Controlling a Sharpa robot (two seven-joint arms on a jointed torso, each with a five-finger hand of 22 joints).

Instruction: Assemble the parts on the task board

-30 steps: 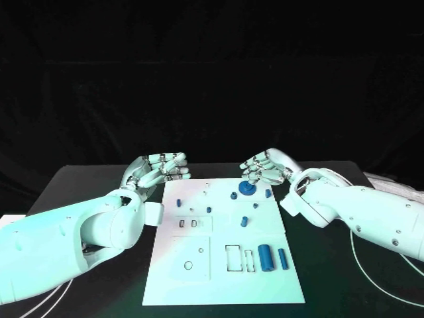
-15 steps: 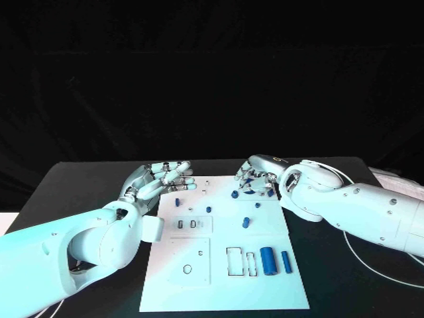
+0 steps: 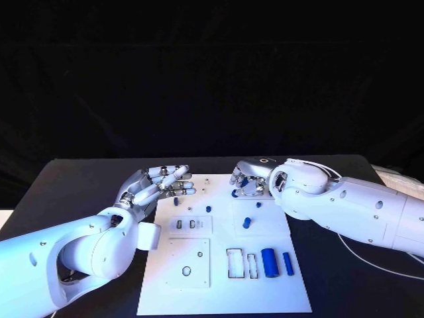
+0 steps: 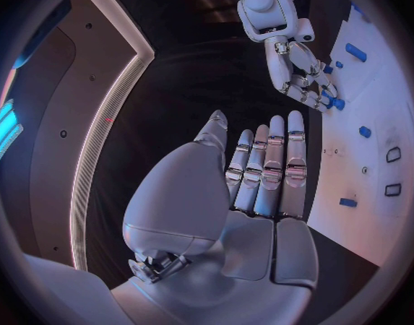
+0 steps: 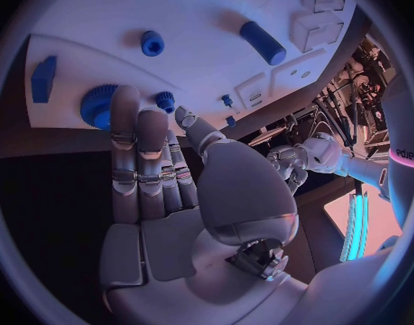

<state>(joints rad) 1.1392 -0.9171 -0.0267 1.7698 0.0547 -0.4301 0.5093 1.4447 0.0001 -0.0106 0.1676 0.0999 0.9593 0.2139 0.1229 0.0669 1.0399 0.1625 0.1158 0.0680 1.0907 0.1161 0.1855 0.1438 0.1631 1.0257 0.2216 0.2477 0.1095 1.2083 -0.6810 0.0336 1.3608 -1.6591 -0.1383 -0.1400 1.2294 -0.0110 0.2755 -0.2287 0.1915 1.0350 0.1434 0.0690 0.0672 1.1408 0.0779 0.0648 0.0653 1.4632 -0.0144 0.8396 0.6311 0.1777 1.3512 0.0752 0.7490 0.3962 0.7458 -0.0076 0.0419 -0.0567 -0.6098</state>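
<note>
In the head view the task board (image 3: 226, 265) lies mid-table, the left hand (image 3: 159, 182) released at its far left corner. In the right wrist view the right hand (image 5: 148, 173) touches the blue gear (image 5: 98, 107); whether it grasps I cannot tell

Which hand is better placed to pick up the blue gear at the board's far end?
The right hand: its fingertips already reach the blue gear. The left hand hangs open at the task board's left edge, farther from it.
</note>
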